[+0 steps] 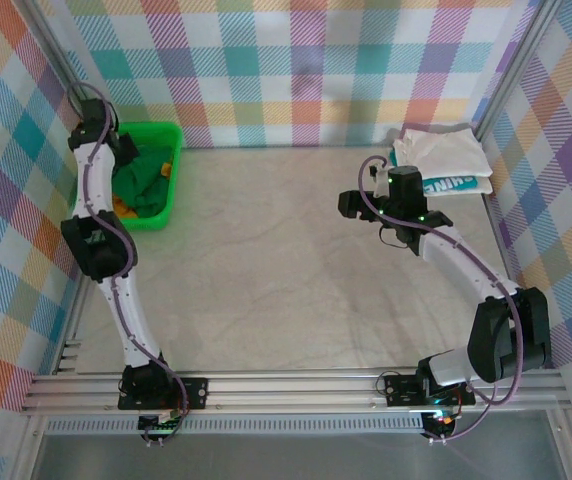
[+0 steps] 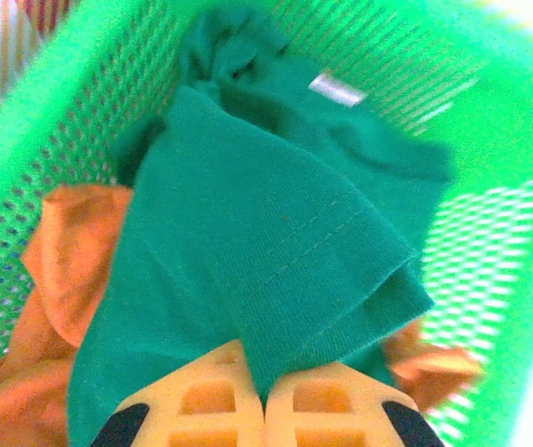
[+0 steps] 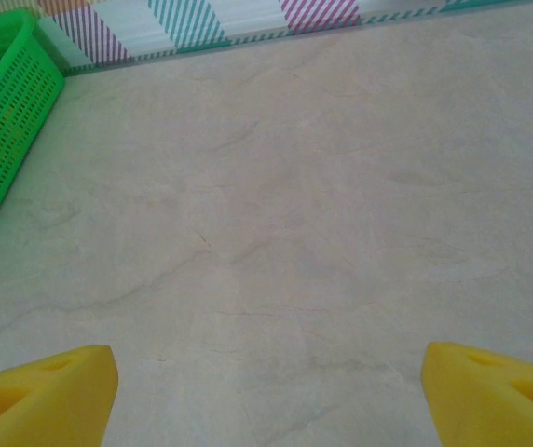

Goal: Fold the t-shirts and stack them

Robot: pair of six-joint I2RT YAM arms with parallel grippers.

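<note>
1. Left gripper (image 2: pixel 265 410): positioned inside the bright green basket (image 2: pixel 490 233), which stands at the far left of the tabletop (image 1: pixel 286 280). Its jaws are clenched together on a fold of the dark green t-shirt (image 2: pixel 266 242).
2. Dark green t-shirt: crumpled in the basket with a hemmed sleeve uppermost. A white label (image 2: pixel 336 90) shows near the collar.
3. Orange t-shirt (image 2: pixel 71 251): in the same basket, lying under the green one and showing on both sides of it.
4. Right gripper (image 3: pixel 266 391): hovers over bare tabletop with its jaws released and wide apart, grasping nothing.
5. White t-shirt (image 1: pixel 436 150) and teal t-shirt with white lettering (image 1: pixel 456 185): folded together at the far right corner of the tabletop and touching. The teal one shows along the near edge of the white one, just beyond the right arm's wrist.
</note>
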